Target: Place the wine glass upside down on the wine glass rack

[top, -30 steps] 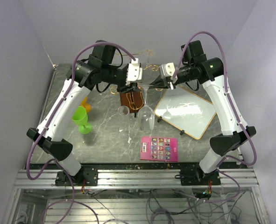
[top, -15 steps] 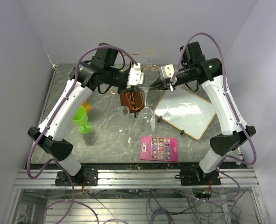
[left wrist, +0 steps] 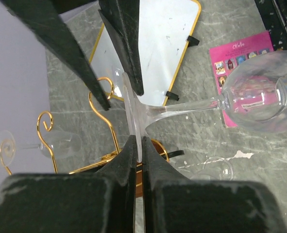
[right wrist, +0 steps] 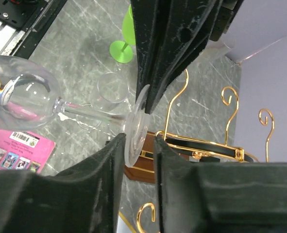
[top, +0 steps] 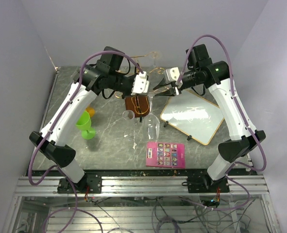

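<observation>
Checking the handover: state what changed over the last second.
The left gripper closed on the foot of the wine glass, taking hold. The right gripper opened its jaws, letting go. The wine glass stayed hanging bowl down; the wine glass rack, whiteboard and green cup did not move.

Wine glass (top: pixel 153 127) hangs bowl-down over mid-counter (top: pixel 114 145), its foot up between left hand (top: pixel 147 93) and right hand (top: pixel 156 89). It is just in front of the wine glass rack (top: pixel 136 103), which stands centre-back with a second glass (left wrist: pixel 60 143) on its far side. Small cup (top: pixel 128 115) sits just front-left of the rack base, the goblet (top: pixel 85 124) is well left, the whiteboard (top: pixel 192 116) lies right of the rack, and the picture card (top: pixel 166 154) is at the near edge, right of the bowl.
</observation>
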`<state>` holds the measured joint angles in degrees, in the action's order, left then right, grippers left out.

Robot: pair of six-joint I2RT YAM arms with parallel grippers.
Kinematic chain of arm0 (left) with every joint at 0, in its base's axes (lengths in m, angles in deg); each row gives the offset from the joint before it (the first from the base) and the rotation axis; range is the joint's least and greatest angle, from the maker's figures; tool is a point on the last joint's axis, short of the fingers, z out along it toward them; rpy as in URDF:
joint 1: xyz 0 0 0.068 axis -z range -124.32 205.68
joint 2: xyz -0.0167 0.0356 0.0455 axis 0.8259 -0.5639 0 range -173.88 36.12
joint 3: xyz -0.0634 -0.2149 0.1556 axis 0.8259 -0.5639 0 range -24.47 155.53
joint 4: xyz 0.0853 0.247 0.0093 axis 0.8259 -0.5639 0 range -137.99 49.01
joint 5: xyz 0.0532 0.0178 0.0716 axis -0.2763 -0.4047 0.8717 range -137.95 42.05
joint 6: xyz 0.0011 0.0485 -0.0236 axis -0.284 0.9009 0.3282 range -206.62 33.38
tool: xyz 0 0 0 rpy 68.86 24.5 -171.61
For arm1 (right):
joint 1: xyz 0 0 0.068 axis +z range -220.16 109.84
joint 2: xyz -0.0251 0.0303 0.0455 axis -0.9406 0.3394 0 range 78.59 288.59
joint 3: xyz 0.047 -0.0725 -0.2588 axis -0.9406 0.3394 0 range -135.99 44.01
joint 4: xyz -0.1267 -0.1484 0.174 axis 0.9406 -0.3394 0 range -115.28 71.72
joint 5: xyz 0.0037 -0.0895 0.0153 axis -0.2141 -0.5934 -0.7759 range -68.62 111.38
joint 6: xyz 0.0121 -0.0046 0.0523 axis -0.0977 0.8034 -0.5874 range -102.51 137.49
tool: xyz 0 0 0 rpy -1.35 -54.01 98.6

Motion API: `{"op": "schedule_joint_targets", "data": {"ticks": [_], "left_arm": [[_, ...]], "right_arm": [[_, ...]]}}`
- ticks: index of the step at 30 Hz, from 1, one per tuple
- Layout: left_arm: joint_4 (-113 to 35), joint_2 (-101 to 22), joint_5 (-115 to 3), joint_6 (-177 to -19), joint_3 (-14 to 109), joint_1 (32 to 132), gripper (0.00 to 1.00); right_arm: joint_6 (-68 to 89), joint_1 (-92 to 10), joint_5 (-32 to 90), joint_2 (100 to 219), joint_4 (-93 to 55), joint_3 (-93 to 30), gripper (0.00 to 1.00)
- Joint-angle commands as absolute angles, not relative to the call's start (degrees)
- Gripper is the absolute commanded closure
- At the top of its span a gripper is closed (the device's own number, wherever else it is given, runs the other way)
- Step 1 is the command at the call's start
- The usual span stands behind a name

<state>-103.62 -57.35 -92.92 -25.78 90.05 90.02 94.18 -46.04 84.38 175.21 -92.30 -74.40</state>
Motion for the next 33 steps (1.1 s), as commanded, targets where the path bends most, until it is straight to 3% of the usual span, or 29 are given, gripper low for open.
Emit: {"op": "schedule_joint_targets", "data": {"ticks": [1,3,8,23,33], "left_arm": [[-106.26,-55.6,-92.7,-20.64,91.3,90.56,0.93],[-107.12,-55.4,-90.03,-19.62,92.42,90.52,0.93],[-107.77,-54.45,-81.43,-20.1,96.63,90.27,0.93],[-97.33,-47.58,-61.76,-35.61,102.52,80.43,0.93],[-82.78,-46.39,-35.96,-37.38,95.37,76.82,0.93]], "right_arm": [[92.64,-45.8,83.48,173.45,-89.83,-73.93,0.65],[91.54,-45.81,82.54,173.29,-89.44,-74.13,0.52],[87.49,-45.81,78.7,172.59,-87.78,-75.87,0.38],[75.44,-47.18,68.51,166.73,-83.08,-77.57,0.34],[70.72,-50.89,68.14,165.09,-81.71,-77.82,0.34]]}}
